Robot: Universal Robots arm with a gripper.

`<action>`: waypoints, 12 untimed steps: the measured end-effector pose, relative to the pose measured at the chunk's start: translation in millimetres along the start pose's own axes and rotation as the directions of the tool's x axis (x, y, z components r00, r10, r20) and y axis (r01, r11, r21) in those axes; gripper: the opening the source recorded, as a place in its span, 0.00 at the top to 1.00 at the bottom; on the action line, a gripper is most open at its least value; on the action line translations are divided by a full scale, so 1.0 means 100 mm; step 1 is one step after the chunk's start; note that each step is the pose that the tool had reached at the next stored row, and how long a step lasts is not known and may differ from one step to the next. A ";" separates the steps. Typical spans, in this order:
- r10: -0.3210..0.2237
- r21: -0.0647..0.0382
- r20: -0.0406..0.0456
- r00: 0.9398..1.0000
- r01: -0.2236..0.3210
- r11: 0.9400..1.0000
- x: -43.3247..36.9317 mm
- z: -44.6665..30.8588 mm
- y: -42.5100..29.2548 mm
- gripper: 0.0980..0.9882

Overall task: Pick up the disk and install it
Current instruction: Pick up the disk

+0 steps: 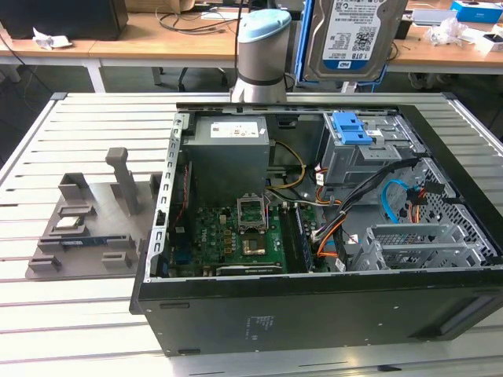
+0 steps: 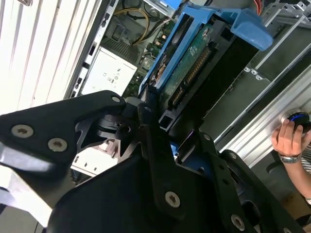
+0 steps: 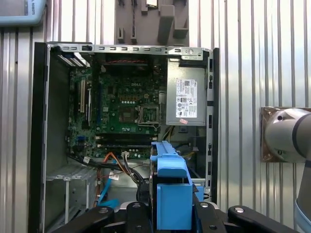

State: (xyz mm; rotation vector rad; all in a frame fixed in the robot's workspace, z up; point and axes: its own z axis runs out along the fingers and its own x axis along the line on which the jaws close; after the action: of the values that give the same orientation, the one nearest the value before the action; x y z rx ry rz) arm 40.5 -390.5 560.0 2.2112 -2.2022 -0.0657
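The disk hangs high above the far side of the open computer case, its barcode label facing the exterior view and a blue bracket along its edge. In the second wrist view my gripper is shut on the disk, the black fingers clamping one end of its blue bracket. The first wrist view looks straight down. There the disk's blue bracket sits in my gripper, over the case's cabled corner. The grey drive cage with a blue latch stands in the case's far right corner.
Inside the case lie a motherboard, a power supply and orange and blue cables. A grey fixture sits on the slatted table at the exterior view's left. A person's hand rests on a mouse at the table edge.
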 end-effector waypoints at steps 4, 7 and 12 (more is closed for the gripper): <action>0.000 0.000 0.000 1.000 0.000 1.000 0.049 0.000 0.000 0.70; 0.000 0.000 0.000 1.000 0.000 1.000 0.088 0.000 0.000 0.70; 0.000 0.000 0.000 1.000 0.000 1.000 0.143 0.000 0.001 0.70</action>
State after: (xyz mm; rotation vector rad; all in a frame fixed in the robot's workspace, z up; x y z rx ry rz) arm 40.5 -404.7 559.8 2.2112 -2.2022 -0.0658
